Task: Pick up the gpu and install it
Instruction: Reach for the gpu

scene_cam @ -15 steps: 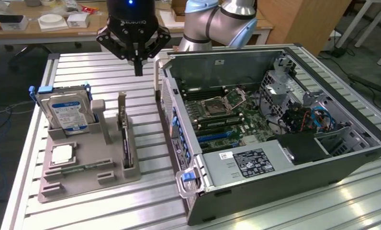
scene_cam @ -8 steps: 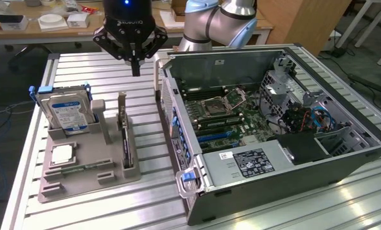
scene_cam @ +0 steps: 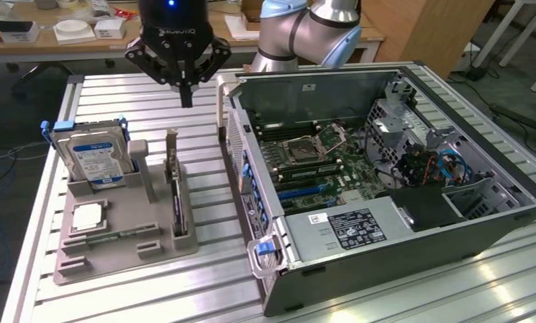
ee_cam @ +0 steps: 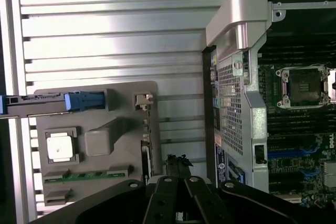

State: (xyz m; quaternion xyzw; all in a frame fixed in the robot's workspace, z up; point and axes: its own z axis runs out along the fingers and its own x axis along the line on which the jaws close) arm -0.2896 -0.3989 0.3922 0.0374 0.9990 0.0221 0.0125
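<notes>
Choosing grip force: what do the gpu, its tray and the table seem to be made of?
gpu: dark matte card, probably a plastic-faced circuit board; its pale end bracket looks like metal.
tray: flat grey, matte, moulded shapes, likely plastic.
table: silvery ribbed slats with bright glare, likely aluminium.

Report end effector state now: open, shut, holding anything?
End effector: shut, holding nothing; the gpu stands in the gray holder.
</notes>
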